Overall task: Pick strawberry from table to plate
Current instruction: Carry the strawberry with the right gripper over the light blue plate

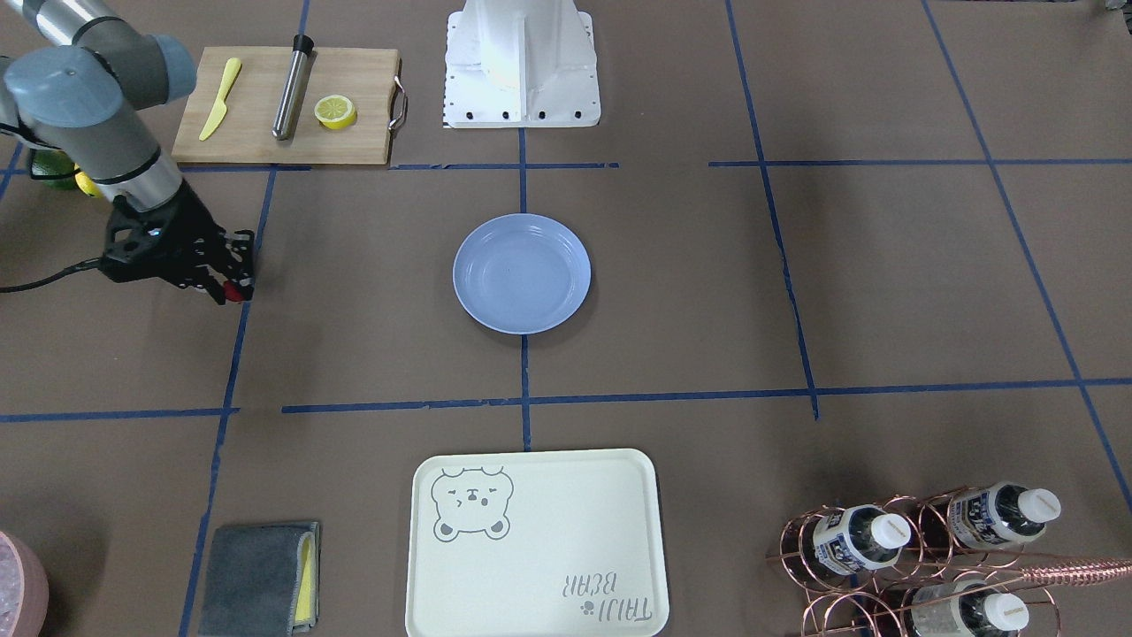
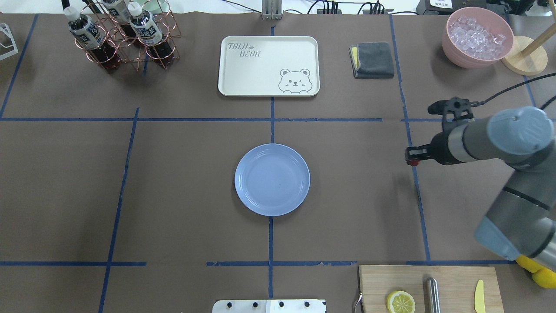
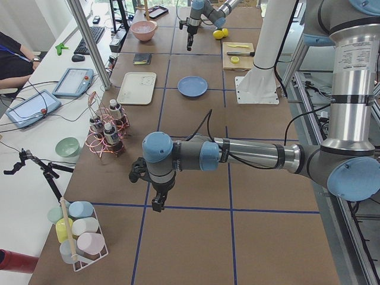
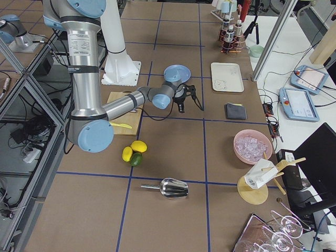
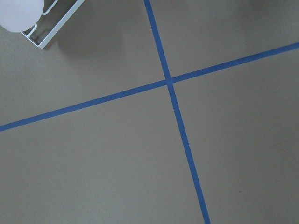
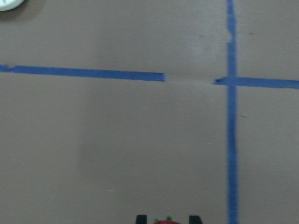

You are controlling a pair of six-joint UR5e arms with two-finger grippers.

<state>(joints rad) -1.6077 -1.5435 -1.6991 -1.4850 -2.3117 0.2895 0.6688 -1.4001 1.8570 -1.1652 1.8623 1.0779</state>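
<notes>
The strawberry (image 1: pixel 233 295), small and dark red, hangs above the brown-paper table (image 2: pixel 173 182) with my right gripper (image 1: pixel 232 289) shut on it. In the overhead view this gripper (image 2: pixel 412 159) is well to the right of the light-blue plate (image 2: pixel 272 179), and the strawberry (image 2: pixel 412 163) shows at its tip. The right wrist view shows the strawberry (image 6: pixel 166 221) at its bottom edge between two dark fingertips. The plate (image 1: pixel 522 274) has nothing on it. My left gripper (image 3: pixel 157 205) hovers over the near end of the table, far from the plate; I cannot tell whether it is open.
A cutting board (image 2: pixel 430 289) with a lemon half (image 2: pixel 400 301), a steel rod and a yellow knife lies by the right arm's base. A bear-print tray (image 2: pixel 268 65), grey cloth (image 2: pixel 372 59), bottle rack (image 2: pixel 119 37) and ice bowl (image 2: pixel 477 37) line the far edge.
</notes>
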